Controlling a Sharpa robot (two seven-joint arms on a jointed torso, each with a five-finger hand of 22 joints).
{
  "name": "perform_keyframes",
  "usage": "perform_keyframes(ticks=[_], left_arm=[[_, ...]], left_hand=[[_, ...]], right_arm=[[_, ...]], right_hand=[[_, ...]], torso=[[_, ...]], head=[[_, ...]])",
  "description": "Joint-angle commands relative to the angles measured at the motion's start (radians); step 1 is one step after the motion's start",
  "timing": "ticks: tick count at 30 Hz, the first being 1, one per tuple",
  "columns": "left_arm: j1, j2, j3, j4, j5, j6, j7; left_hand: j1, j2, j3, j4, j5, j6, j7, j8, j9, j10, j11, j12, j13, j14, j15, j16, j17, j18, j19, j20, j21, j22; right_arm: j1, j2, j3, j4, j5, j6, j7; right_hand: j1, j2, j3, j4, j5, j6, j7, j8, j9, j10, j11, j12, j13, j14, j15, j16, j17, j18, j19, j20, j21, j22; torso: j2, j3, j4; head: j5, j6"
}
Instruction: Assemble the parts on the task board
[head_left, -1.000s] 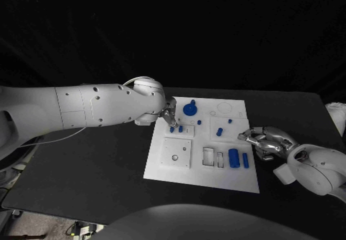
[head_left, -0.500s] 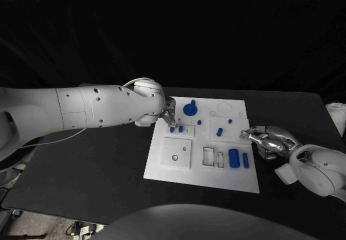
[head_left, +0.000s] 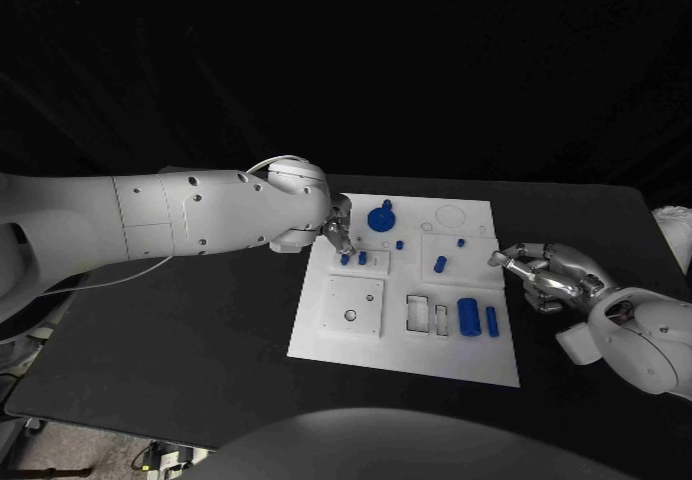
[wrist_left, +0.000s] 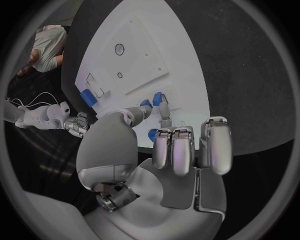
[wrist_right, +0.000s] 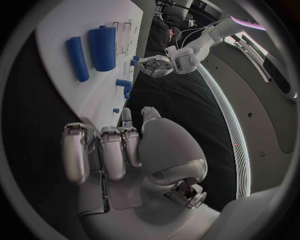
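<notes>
Task board (head_left: 364, 335): left hand (head_left: 338, 232) fingertips at peg (head_left: 345, 259), grip unclear; right hand (head_left: 545, 275) curled empty off edge.

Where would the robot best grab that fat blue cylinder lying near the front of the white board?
Probably across its round middle, from straight above. The fat blue cylinder lies flat on the task board, so fingers can close on its curved sides. A thinner blue rod lies close on one side, so the fingers must slip between them. The right hand is nearer.

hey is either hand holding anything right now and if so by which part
The right hand holds nothing. The left hand has fingertips at a small blue peg on the task board; a grip cannot be told.
</notes>
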Motion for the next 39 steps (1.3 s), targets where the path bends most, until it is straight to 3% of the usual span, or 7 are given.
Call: perform_keyframes(ticks=[1,21,39], left_arm=[[0.0,0.0,0.0,0.005,-0.003,0.003,-0.007],[-0.001,-0.005,0.0,0.011,-0.003,0.031,-0.02],[-0.015,-0.003,0.0,0.007,-0.001,0.027,-0.014]], left_hand=[[0.001,-0.006,-0.001,0.006,-0.009,-0.002,0.009,-0.005,0.002,0.104,0.003,0.002,0.263,0.103,0.003,0.002,0.263,-0.004,0.045,0.004,-0.005,0.227],[-0.018,-0.009,-0.027,0.01,-0.016,-0.007,0.011,-0.012,0.004,0.104,0.003,0.002,0.263,0.103,0.004,0.002,0.263,-0.001,0.04,0.005,-0.015,0.223],[-0.012,0.0,-0.027,0.007,-0.013,-0.01,0.009,-0.016,0.005,0.104,0.002,0.002,0.263,0.103,0.004,0.002,0.263,0.001,0.034,0.005,-0.026,0.22]], right_arm=[[0.0,0.0,0.0,0.002,0.005,-0.004,0.025],[0.001,0.001,0.0,0.001,0.006,0.006,0.02],[0.001,0.002,0.0,0.002,0.006,0.019,0.006]], right_hand=[[-0.011,-0.002,0.003,0.001,-0.004,0.004,0.001,-0.005,-0.002,0.141,-0.039,-0.004,0.17,0.106,-0.008,0.003,0.263,-0.016,0.013,-0.001,0.006,0.216],[-0.014,-0.002,0.003,0.002,-0.004,0.004,0.001,-0.01,-0.004,0.141,-0.038,-0.004,0.17,0.106,-0.007,0.003,0.263,-0.015,0.01,0.0,0.003,0.214],[-0.014,-0.001,0.004,0.001,-0.004,0.004,0.002,-0.011,-0.005,0.141,-0.038,-0.004,0.17,0.106,-0.007,0.003,0.263,-0.014,0.007,0.0,0.0,0.213]], torso=[[0.001,0.0008,0.0],[0.001,0.0012,0.0001],[0.001,0.0006,0.0001]], head=[[0.001,0.0],[0.0,0.0],[0.002,0.0]])
